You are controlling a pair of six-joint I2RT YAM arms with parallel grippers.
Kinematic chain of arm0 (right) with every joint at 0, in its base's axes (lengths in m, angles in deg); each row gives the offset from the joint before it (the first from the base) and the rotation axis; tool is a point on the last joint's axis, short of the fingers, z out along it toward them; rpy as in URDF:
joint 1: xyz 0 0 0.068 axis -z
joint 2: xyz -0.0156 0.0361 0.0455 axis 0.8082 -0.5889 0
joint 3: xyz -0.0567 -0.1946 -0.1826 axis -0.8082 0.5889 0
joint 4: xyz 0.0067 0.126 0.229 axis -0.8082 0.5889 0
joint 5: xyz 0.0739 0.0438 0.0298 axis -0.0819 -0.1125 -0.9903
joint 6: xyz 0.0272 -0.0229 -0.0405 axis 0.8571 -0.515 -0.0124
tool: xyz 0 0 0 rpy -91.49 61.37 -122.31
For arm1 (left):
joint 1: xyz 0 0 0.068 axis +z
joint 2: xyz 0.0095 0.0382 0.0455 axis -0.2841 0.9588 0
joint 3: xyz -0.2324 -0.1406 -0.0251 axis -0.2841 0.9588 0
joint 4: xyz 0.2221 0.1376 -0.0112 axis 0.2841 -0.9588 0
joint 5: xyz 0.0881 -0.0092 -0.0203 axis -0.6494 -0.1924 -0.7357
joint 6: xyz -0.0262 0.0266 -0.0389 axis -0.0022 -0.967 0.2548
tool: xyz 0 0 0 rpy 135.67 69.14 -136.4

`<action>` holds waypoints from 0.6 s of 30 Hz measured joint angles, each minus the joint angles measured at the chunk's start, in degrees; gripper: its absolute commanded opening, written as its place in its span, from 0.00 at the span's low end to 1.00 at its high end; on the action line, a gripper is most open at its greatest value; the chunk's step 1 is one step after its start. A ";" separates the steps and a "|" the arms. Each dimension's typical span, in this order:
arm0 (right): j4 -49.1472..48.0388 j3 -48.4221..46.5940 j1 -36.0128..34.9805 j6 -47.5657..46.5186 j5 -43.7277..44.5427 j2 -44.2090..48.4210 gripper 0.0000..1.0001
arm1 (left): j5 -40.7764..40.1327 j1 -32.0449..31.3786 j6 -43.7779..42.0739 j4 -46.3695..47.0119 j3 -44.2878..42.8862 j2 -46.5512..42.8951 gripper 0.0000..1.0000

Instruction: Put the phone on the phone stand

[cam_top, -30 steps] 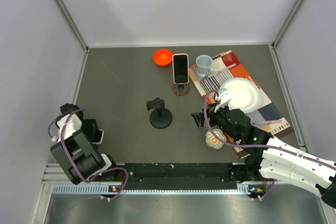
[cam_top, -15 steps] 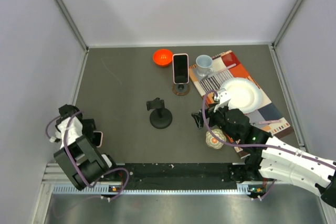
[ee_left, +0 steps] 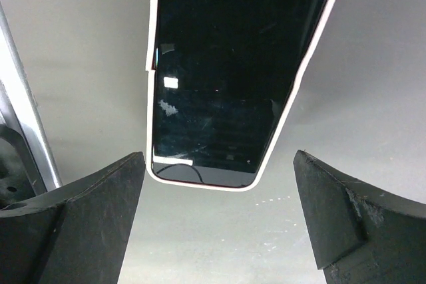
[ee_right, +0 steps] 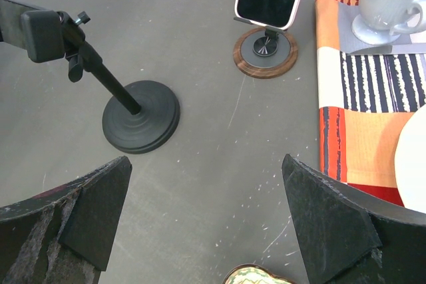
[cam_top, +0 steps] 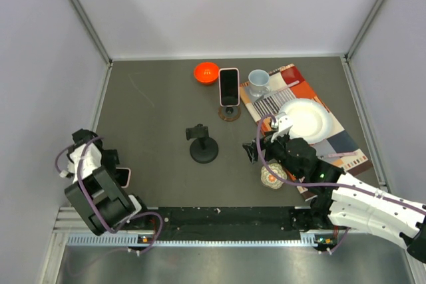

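Observation:
A phone [ee_left: 219, 78] in a white-pink case lies flat, screen up, on the grey table near the left front corner; in the top view it [cam_top: 123, 177] shows beside my left arm. My left gripper [ee_left: 216, 227] is open and empty, its fingers on either side of the phone's near end, not touching it; it also shows in the top view [cam_top: 111, 165]. An empty black phone stand [cam_top: 202, 144] with a clamp head stands mid-table, also in the right wrist view [ee_right: 136, 116]. My right gripper [ee_right: 210, 227] is open and empty above bare table right of that stand; it also shows in the top view [cam_top: 251, 151].
A second phone [cam_top: 229, 86] rests upright on a round wooden stand [ee_right: 265, 51] at the back. An orange bowl [cam_top: 206, 72], a mug [cam_top: 259, 80], a white plate [cam_top: 307, 119] on a patterned placemat [cam_top: 283, 98], and a small patterned object [cam_top: 273, 177] are nearby. Walls enclose the table.
My left arm has shifted slightly back and to the left; the phone beside it lies a little nearer the front edge than a second ago. The right arm has not moved.

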State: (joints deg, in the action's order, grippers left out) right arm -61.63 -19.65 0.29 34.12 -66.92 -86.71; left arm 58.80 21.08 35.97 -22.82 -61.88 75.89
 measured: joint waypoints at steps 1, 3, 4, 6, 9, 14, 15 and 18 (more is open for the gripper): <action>0.00 0.00 0.00 0.00 0.00 0.00 0.96 | -0.13 0.00 0.07 -0.02 -0.20 0.74 0.99; 0.00 0.00 0.00 0.00 0.00 0.00 0.96 | -0.33 0.02 0.17 0.04 -0.48 2.60 0.99; 0.00 0.00 0.00 0.00 0.00 0.00 0.96 | -0.37 0.00 0.28 0.09 -0.50 3.50 0.99; 0.02 0.04 0.00 0.00 0.00 0.00 0.96 | -0.39 0.02 0.33 0.28 -0.50 5.22 0.99; 0.02 0.07 0.00 0.00 0.00 0.00 0.96 | -0.35 0.04 0.48 1.81 -0.20 7.32 0.99; 0.00 0.07 0.00 0.00 0.00 0.00 0.96 | 0.87 0.22 1.64 3.45 0.61 7.23 0.86; 0.00 0.07 0.00 0.00 0.00 0.00 0.96 | 1.05 0.22 1.84 4.09 1.07 6.82 0.78; 0.00 0.07 0.00 0.00 0.00 0.00 0.96 | 1.14 0.22 2.51 5.18 2.21 5.46 0.54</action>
State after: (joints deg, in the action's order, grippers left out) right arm -61.63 -19.59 0.29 34.12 -66.92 -86.71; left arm 59.94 21.30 38.48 -17.64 -59.67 81.35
